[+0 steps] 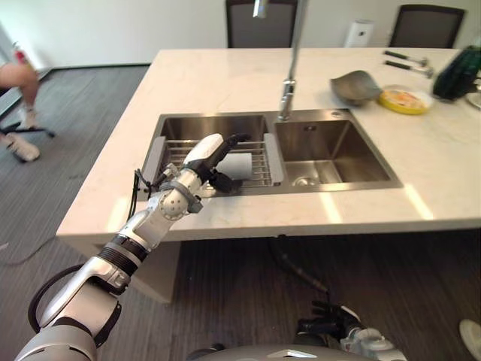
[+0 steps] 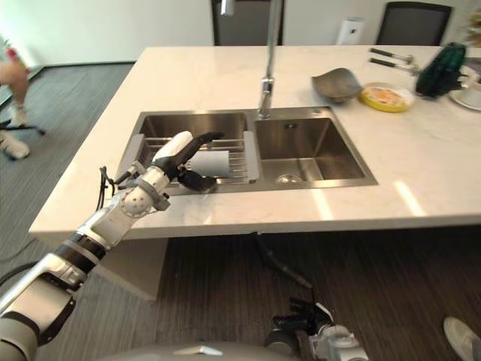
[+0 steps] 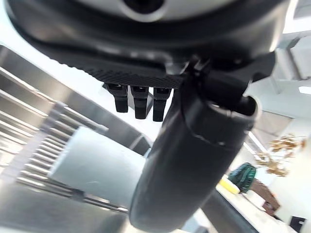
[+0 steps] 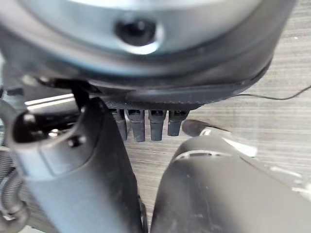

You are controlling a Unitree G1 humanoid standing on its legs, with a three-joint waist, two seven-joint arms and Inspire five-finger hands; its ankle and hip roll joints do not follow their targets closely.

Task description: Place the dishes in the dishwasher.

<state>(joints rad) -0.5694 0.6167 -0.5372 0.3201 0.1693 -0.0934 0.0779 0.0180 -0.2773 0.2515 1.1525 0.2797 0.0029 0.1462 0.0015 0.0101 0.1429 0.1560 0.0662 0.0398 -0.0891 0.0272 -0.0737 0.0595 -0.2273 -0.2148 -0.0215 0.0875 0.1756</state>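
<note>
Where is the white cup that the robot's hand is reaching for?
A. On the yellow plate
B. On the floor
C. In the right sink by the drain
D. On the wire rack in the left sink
D. The cup lies on its side on the rack over the left sink, with the left hand right next to it.

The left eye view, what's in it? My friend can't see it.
The robot's left hand reaches with open fingers toward a white cup lying on a wire rack over a steel sink. A grey bowl and yellow plate sit on the counter.
</note>
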